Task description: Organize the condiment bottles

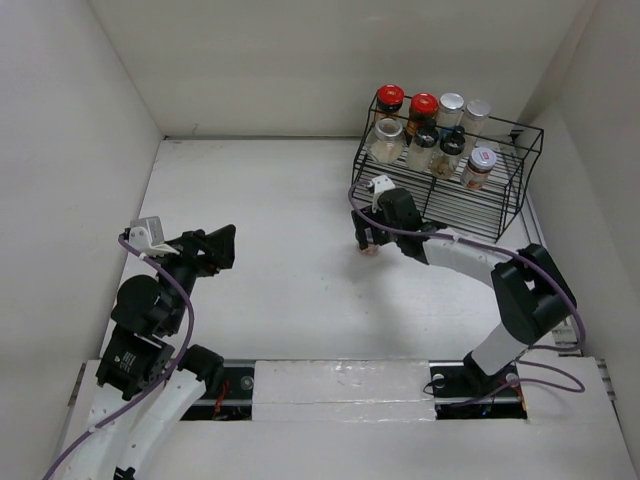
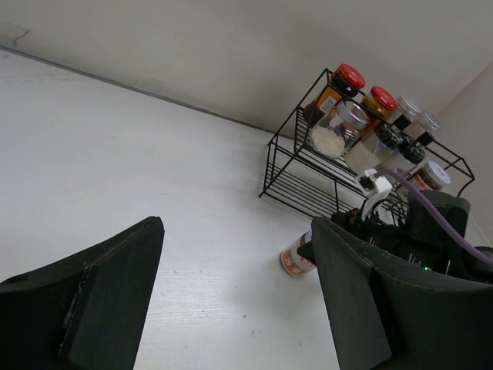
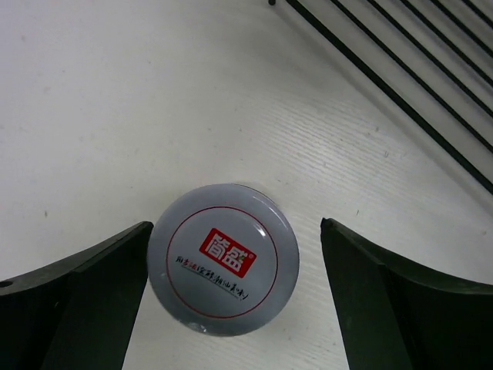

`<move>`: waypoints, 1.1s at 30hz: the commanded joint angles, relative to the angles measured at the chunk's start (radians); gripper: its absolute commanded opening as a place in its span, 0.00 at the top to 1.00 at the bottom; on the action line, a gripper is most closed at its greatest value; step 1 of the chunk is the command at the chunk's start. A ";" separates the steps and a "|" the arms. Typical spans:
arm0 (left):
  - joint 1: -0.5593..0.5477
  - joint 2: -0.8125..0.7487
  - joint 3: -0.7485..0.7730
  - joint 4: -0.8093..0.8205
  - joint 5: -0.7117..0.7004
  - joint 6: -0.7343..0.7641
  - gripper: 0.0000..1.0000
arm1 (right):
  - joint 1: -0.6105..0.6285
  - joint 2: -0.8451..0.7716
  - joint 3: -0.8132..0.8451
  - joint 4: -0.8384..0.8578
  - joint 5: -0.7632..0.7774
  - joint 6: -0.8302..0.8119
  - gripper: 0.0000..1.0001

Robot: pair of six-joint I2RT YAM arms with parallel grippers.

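Note:
A spice jar with a grey labelled lid (image 3: pixel 223 270) stands upright on the white table, just in front of the black wire rack. Its orange label shows in the left wrist view (image 2: pixel 295 260); in the top view the jar (image 1: pixel 370 251) is mostly hidden under my right gripper (image 1: pixel 372 238). The right gripper (image 3: pixel 235 231) is open at a slant around the jar, one finger beside the lid's left edge, the other well clear on the right. Several other jars stand on the rack: two with red lids (image 1: pixel 390 97), silver lids (image 1: pixel 451 103), one labelled lid (image 1: pixel 482 160). My left gripper (image 1: pixel 222 245) is open and empty, far left.
The black wire rack (image 1: pixel 500 205) stands at the back right against the wall; its lower shelf (image 3: pixel 400 85) lies just beyond the jar. White walls enclose the table on three sides. The left gripper (image 2: pixel 237 223) faces open tabletop.

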 commanded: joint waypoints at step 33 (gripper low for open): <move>0.011 0.022 -0.007 0.054 0.059 0.014 0.27 | -0.796 -0.391 0.316 -0.076 -0.008 0.067 0.67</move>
